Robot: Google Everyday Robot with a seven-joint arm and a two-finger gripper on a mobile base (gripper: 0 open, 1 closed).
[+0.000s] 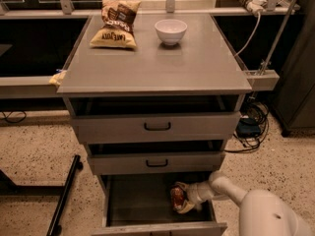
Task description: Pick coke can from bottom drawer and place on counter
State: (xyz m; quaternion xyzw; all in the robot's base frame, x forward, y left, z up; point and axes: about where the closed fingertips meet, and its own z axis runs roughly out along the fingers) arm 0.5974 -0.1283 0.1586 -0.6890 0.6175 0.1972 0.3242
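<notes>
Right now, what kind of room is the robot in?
Probably a robot lab or workshop: a grey metal drawer cabinet stands on a speckled floor, with cables trailing beside it. The gripper is down in the bottom drawer, at the coke can.

Chip bag (116, 24) near white bowl (171, 31), apart; cables (252, 130) on speckled floor (34, 149).

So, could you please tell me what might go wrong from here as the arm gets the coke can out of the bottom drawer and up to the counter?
The hand is at the coke can deep in the bottom drawer, right under the middle drawer; lifting straight up could knock the can against it. On the counter, the chip bag and white bowl occupy the back, so a far placement might bump them.
</notes>
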